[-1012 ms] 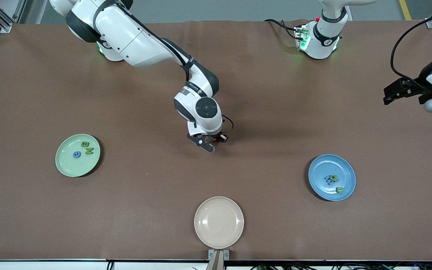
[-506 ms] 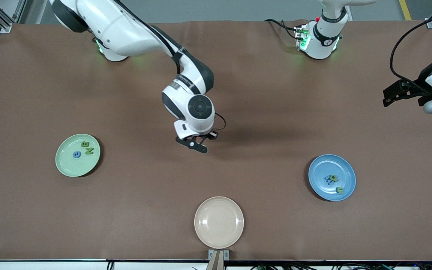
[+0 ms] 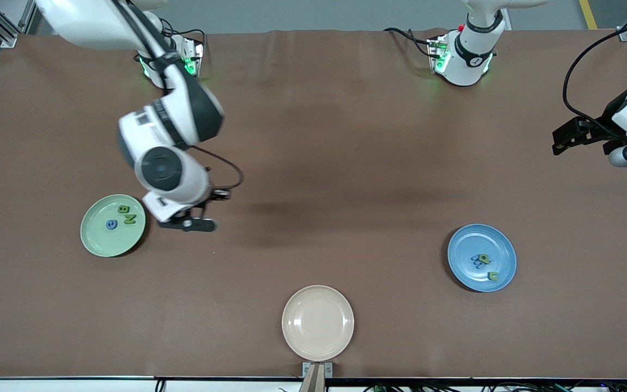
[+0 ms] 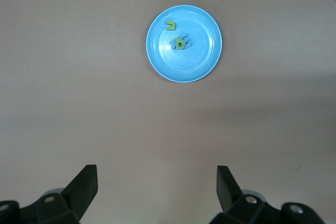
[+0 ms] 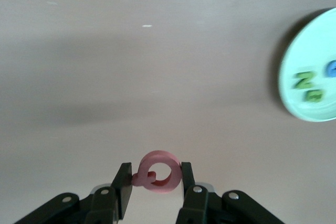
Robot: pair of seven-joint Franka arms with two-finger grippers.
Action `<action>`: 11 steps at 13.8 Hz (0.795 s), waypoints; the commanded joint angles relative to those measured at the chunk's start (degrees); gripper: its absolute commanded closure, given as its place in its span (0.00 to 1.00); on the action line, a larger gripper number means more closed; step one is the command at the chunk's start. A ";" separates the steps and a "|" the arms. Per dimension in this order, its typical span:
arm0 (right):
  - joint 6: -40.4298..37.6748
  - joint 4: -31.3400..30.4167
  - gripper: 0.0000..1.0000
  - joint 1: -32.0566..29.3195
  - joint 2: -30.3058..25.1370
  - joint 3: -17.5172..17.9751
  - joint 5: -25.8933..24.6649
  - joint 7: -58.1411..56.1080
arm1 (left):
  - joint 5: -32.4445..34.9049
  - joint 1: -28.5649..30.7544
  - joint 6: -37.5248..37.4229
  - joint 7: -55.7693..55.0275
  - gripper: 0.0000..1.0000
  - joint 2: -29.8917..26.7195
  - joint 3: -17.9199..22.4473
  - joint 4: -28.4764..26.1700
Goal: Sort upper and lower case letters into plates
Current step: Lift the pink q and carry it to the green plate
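brown table (image 3: 346,163), grey floor (image 3: 319,13) at edge

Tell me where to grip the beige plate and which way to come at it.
Grip the beige plate at its raised rim, probably the edge facing the robots, coming down from above with one finger inside and one outside. It lies flat and shallow, far wider than open jaws, so only the rim offers a pinch; it holds nothing to obstruct.

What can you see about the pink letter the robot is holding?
The pink letter is a small chunky ring shape with a little tail at one side, looking like foam or soft plastic. The right gripper holds it up in the air, one black finger pressing each side. It hangs over bare brown table, beside the pale green plate and not yet over it.
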 commanded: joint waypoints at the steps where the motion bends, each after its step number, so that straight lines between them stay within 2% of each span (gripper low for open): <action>1: 3.67 -7.44 0.77 -7.22 -3.51 0.83 1.23 -10.07 | -0.89 -0.24 -0.24 1.24 0.00 -1.03 0.25 -0.37; 7: 16.58 -13.26 0.77 -22.08 -2.37 0.48 0.53 -35.48 | -0.89 -0.24 -0.15 1.24 0.00 -1.03 -0.10 -0.11; 11: 22.56 -13.00 0.77 -26.49 2.64 0.30 -4.99 -38.85 | -0.89 0.02 -0.15 1.24 0.00 -1.03 -0.10 -0.20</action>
